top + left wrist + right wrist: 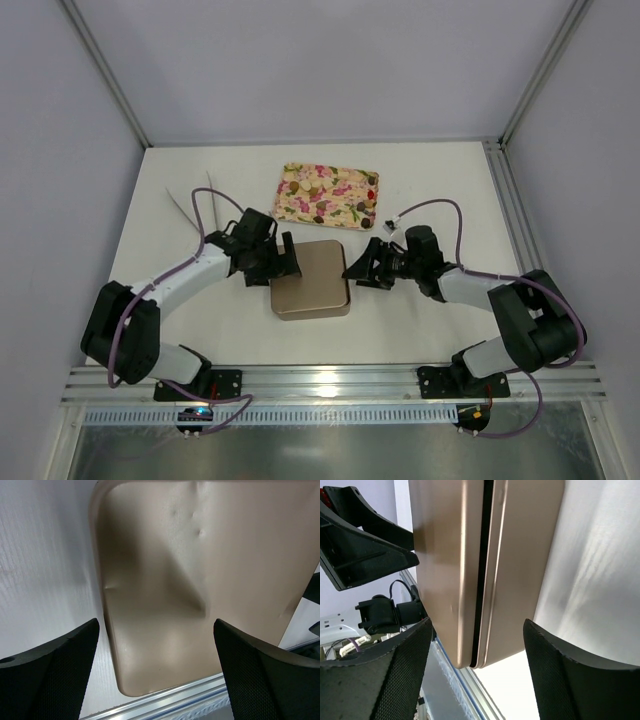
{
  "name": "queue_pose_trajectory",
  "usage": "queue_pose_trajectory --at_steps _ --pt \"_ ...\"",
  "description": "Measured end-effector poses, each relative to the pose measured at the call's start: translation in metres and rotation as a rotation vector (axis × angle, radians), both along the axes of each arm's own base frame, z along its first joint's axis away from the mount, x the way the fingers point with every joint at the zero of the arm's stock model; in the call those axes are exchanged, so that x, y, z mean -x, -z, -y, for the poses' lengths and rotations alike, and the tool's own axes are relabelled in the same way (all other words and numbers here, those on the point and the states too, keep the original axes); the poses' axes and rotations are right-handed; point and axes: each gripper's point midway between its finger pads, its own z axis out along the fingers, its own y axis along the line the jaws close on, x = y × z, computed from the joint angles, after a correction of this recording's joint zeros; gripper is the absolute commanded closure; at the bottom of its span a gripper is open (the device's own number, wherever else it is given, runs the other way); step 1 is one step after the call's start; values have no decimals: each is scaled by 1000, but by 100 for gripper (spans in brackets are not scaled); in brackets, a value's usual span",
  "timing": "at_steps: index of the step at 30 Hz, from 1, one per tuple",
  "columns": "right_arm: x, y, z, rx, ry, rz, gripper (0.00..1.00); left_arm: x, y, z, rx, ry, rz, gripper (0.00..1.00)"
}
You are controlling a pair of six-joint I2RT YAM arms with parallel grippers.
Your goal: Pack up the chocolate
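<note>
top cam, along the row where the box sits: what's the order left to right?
left arm's shoulder → left gripper → brown box → right gripper → right arm's shoulder. The floral tray is left out: it lies farther back, above the box.

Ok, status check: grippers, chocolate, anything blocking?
Left gripper open, right gripper open, one each side of the brown box, nothing held. Chocolate lies on the floral tray. Box not fully shut; inside hidden.

We see a box (310, 280) mid-table (450, 190), a tray (345, 190) of chocolate pieces (318, 208) just behind it, the left gripper (283, 262) at its left edge and the right gripper (360, 262) at its right.
</note>
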Motion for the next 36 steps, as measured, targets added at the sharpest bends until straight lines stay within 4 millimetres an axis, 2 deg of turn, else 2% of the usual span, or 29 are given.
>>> queue_pose_trajectory --at_steps 14,25,36 --pt "7 2 -21 116 -33 43 25 -4 -4 9 -6 2 -12 7" --pt "17 14 -28 214 -33 34 28 -7 -6 11 -38 7 -32 7" --pt "16 12 -28 275 -29 59 31 -8 -7 19 -67 34 -40 7"
